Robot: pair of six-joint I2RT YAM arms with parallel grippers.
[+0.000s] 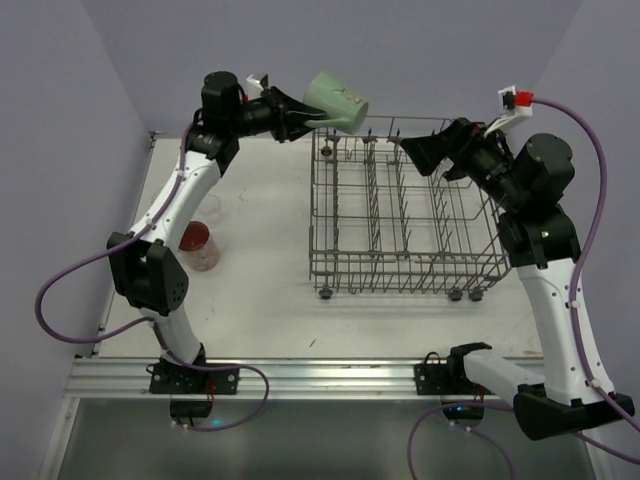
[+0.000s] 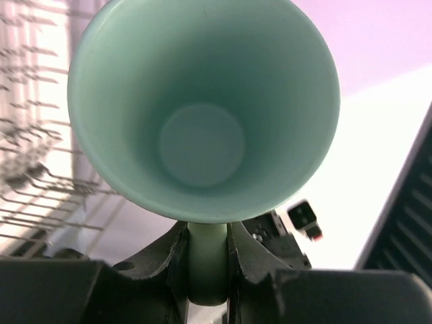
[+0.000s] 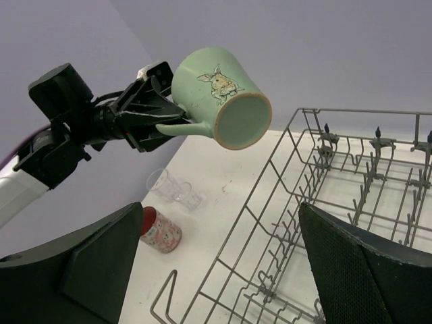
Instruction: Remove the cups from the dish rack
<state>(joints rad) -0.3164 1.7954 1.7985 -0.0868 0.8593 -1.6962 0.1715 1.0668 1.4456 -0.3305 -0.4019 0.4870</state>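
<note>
My left gripper [image 1: 303, 118] is shut on the handle of the pale mint-green mug [image 1: 338, 101] and holds it tilted in the air above the far left corner of the grey wire dish rack [image 1: 405, 215]. In the left wrist view the handle [image 2: 206, 260] sits between the two fingers, with the mug's mouth [image 2: 202, 115] facing the camera. The right wrist view shows the mug's base and rabbit print [image 3: 219, 94]. My right gripper [image 1: 408, 148] is open and empty over the rack's far side. I see no cups in the rack.
A pink-red patterned cup [image 1: 198, 246] [image 3: 159, 230] and clear glass tumblers [image 1: 210, 208] [image 3: 174, 188] stand on the white table [image 1: 260, 290] left of the rack. The left arm's links [image 1: 150, 270] rise beside them. Purple walls close the back and sides.
</note>
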